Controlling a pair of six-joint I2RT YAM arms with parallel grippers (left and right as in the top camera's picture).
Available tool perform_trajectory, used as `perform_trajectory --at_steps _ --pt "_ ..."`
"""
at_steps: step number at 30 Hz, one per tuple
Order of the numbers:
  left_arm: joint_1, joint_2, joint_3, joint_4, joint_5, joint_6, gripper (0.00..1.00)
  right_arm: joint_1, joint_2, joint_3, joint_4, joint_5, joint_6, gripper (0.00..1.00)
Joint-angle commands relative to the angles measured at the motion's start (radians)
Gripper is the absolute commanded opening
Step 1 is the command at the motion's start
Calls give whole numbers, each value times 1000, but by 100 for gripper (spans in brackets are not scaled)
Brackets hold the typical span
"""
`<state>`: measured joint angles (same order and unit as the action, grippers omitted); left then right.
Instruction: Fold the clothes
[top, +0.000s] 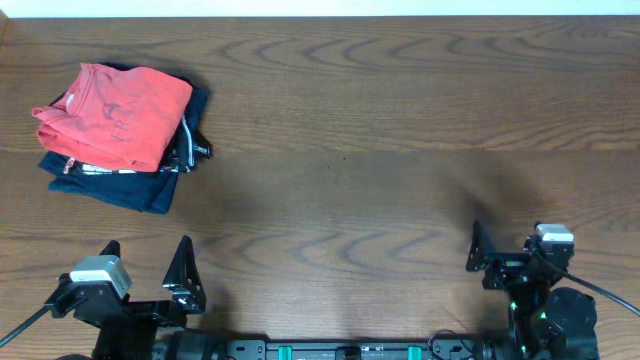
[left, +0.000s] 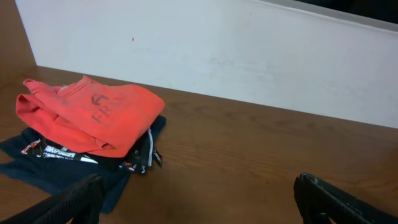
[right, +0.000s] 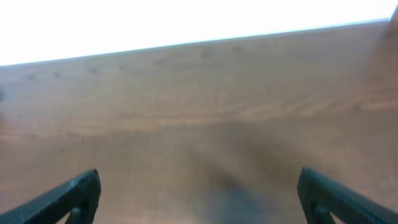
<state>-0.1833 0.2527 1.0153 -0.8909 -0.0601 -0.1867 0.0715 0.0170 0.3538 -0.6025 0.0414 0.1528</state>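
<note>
T-shirt (top: 120, 115) atop dark garments (top: 140, 190) blocks the table (top: 380, 150) only far left.

Coral-red T-shirt (top: 115, 112) w/ faded grey print, letters incl.; small white neck label (top: 70, 100); black garment (left: 68, 154) w/ white lettering & bits of red; navy garment (top: 125, 190), plain, no pattern seen; table (top: 380, 150) mid-brown wood w/ darker wavy grain; wall (left: 249, 56) off-white w/ one tiny red speck; left gripper (left: 202, 202) & right gripper (right: 199, 199) matte black; camera blocks (top: 98, 270) light grey on both wrists; green lights (top: 285, 352) along dark base.
</note>
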Motion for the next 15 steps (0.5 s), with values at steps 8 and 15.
perform_trajectory --at_steps 8,15 --pt "2 -1 -5 2 -16 -9 98 -3 -12 -249 360 -1 -154 99" --pt "2 -1 -5 1 -16 -9 98 -3 -13 -322 475 -68 -146 99"
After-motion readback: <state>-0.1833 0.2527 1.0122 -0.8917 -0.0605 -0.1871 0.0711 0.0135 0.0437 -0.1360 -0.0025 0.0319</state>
